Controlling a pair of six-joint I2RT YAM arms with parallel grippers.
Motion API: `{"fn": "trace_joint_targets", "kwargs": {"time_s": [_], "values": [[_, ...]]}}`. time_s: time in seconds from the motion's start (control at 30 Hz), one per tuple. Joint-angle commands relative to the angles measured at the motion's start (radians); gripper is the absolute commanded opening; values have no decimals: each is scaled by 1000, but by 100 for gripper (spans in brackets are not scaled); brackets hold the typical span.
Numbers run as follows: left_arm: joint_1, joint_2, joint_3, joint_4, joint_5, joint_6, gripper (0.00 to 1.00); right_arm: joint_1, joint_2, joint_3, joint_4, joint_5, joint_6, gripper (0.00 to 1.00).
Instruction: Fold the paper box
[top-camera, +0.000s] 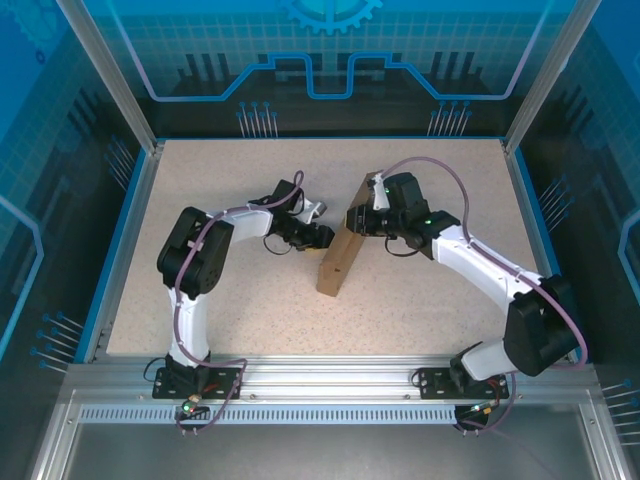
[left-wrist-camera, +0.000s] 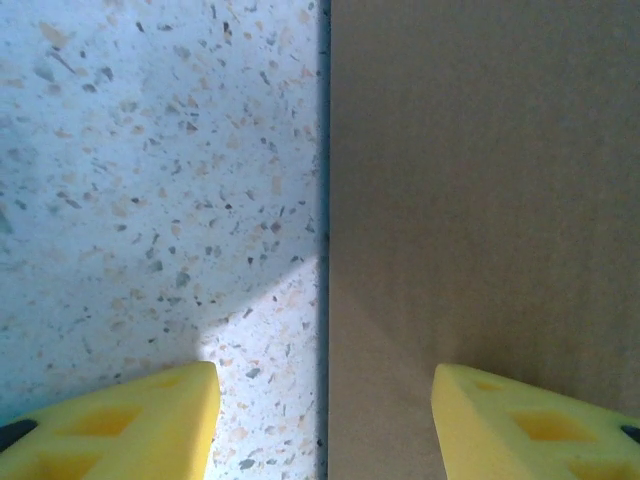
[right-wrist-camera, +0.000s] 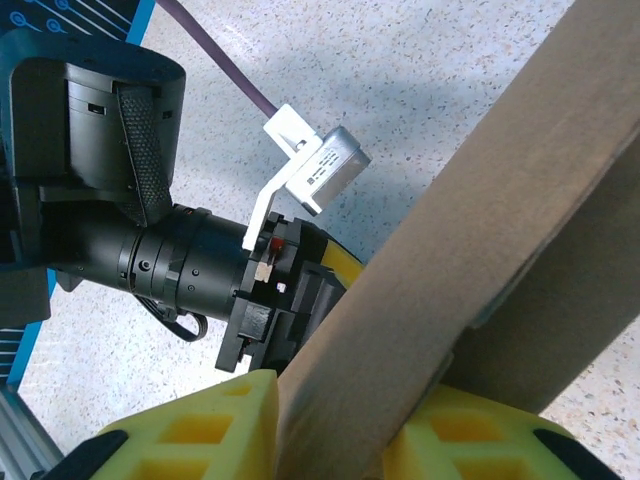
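The paper box (top-camera: 345, 250) is seen standing on edge near the middle of the speckled table (top-camera: 250, 310). From above it appears as a narrow brown strip running from the far right toward the near left, between the two arms. It is being closed on toward its far end by the right gripper (top-camera: 355, 218). In the right wrist view a cardboard panel of the paper box (right-wrist-camera: 480, 220) is passed between the yellow fingers (right-wrist-camera: 190, 435), and the right gripper (right-wrist-camera: 335, 430) is closing on it. The left gripper (top-camera: 322, 238) is held just beside the box's left face. In the left wrist view the left gripper (left-wrist-camera: 325, 420) is shown with its jaws parted and nothing held. One yellow fingertip (left-wrist-camera: 130, 425) is set over the bare table (left-wrist-camera: 150, 150) and the other in front of the flat brown face of the paper box (left-wrist-camera: 480, 200), whose straight edge is lined up with the gap. Whether the board is touched by that finger cannot be told. Beyond the panel, the left arm's black wrist (right-wrist-camera: 150, 255) and its silver wrist camera (right-wrist-camera: 320, 170) are caught in the right wrist view, above the table (right-wrist-camera: 420, 70).
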Motion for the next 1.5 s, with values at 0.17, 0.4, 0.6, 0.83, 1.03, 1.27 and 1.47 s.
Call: {"fn": "trace_joint_targets", "kwargs": {"time_s": [0.17,0.4,0.6,0.83,1.03,1.27,1.47], "values": [[17,-68,13,-16,-93,16,63,37,59,-23,-97,99,48,28],[27,-385,-200,76,-327,-45,72,40,59,-37,-78,109,59,27],[-64,-819,-479,213,-421,-136,83,42,50,-44,-70,116,63,27],[-315,-948,-502,131,-643,-74,90,41,51,-47,-62,115,62,27],[-434,-832,-438,91,-815,16,92,42,58,-42,-59,112,59,27],[-455,-719,-396,141,-797,74,91,40,53,-46,-56,115,58,27],[-453,-628,-366,167,-797,129,80,38,47,-38,-59,116,55,28]]}}
